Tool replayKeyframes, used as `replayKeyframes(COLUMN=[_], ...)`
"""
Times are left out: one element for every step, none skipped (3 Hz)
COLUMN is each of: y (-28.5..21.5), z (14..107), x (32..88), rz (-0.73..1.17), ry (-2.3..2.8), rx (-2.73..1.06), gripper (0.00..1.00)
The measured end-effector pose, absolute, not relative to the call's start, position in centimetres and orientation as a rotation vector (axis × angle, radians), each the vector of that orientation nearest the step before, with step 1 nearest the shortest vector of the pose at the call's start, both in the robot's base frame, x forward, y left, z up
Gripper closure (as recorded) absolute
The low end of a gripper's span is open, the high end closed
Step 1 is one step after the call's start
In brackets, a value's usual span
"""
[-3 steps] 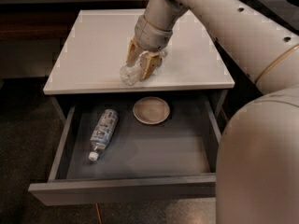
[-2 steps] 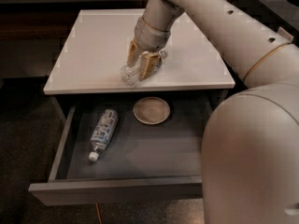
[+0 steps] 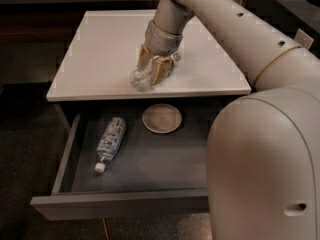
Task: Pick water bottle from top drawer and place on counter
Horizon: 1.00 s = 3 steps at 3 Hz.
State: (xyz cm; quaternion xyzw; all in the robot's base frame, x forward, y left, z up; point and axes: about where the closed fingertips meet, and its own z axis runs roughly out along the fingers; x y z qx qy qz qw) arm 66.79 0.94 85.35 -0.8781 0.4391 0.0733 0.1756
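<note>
The clear crinkly water bottle (image 3: 140, 78) lies on its side on the white counter (image 3: 100, 54), near its front edge. My gripper (image 3: 152, 70) reaches down from the upper right and its tan fingers (image 3: 161, 70) straddle the bottle's middle. The bottle's neck end shows behind the fingers at the right. The top drawer (image 3: 120, 204) is pulled open below the counter.
Inside the open drawer lie a labelled bottle with a white cap (image 3: 110, 140) at the left and a round brown dish (image 3: 161, 118) at the back middle. My large white arm fills the right side. A dark unit with an orange cable stands at the far upper right.
The gripper and the clear bottle stay in the same spot on the counter. The arm's big near segment has swung further into view at the right.
</note>
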Motion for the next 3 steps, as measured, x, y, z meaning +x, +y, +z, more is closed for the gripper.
replayKeyframes(y=[1.23, 1.50, 1.50], z=[85.14, 84.90, 84.89], x=[67.00, 67.20, 67.21], rz=[0.206, 0.204, 0.204], ry=[1.241, 1.238, 1.238], rx=[-2.482, -2.479, -2.478], gripper=[0.14, 0.00, 0.00])
